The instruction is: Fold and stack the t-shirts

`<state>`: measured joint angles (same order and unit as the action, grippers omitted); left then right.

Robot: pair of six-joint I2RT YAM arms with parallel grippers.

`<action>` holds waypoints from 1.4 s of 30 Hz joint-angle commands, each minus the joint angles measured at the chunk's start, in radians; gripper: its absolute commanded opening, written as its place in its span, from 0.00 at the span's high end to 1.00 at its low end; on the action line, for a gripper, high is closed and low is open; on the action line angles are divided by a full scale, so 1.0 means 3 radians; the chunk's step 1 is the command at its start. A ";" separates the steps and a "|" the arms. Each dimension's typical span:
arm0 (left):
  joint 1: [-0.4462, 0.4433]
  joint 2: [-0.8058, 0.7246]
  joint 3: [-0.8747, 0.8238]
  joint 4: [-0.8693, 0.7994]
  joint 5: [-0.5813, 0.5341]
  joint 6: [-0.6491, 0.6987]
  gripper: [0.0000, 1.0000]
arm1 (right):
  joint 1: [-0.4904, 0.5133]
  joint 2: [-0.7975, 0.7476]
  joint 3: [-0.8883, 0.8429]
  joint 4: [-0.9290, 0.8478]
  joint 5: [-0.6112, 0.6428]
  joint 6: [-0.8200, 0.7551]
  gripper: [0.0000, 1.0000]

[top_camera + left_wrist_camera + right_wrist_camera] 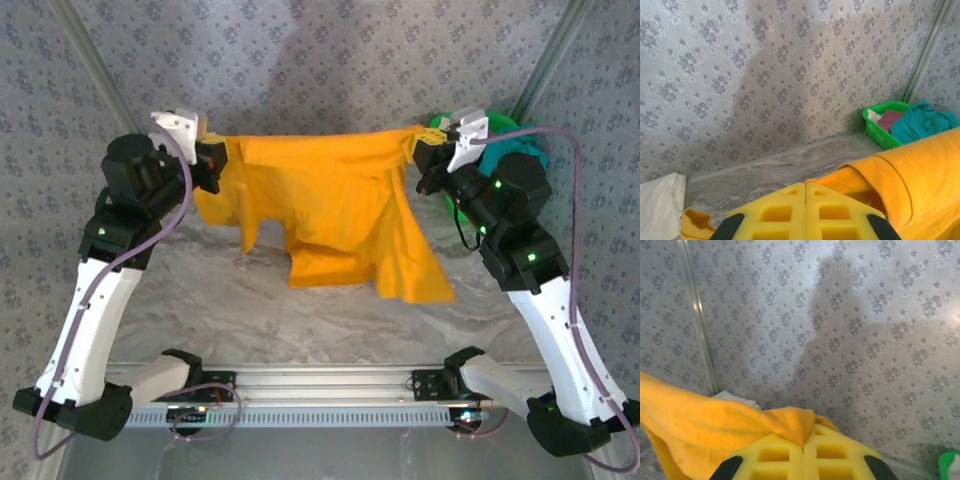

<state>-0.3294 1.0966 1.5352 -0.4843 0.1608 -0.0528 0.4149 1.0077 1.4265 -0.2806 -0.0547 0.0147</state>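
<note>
Lab rig: wallpapered booth walls [330,60], alu rail [330,385], marble-look table [220,290].

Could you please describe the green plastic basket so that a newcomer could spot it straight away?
Follow the patterned grey wall to the far right corner of the marble-look table. There, behind the right end of the stretched mustard-orange cloth t-shirt, sits the green plastic mesh basket. It alone is rigid and bright green, with teal cloth and maroon cloth heaped inside.

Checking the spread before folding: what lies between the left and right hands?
The mustard-orange t-shirt hangs stretched between the left hand and right hand, both shut on its top edge, seen in the top external view.
</note>
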 commanded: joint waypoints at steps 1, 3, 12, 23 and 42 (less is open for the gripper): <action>-0.0006 0.0014 0.0286 -0.0097 -0.0102 0.0120 1.00 | -0.0075 0.0130 0.0078 -0.0197 0.0277 0.0166 1.00; -0.0006 0.0174 0.0374 -0.0099 -0.0102 0.0088 1.00 | -0.0151 0.0233 0.0070 -0.0230 0.0403 0.0304 1.00; -0.0042 0.0716 -0.0094 0.0270 -0.0137 0.0098 1.00 | -0.0511 0.0483 -0.0219 -0.0086 0.0428 0.0665 1.00; 0.0026 0.1555 0.0057 0.0384 -0.0285 0.0054 0.40 | -0.0869 0.1625 0.0179 -0.0169 0.0324 0.1144 0.71; 0.0096 0.1007 -0.2139 -0.0025 -0.0231 -0.1067 0.32 | 0.0700 0.1426 -0.1082 0.0056 -0.0234 0.0490 0.27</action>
<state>-0.3046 1.3670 0.9108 -0.4995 0.0360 -0.3222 0.5156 1.3991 1.1576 -0.2836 -0.0666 0.2474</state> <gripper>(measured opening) 0.688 0.729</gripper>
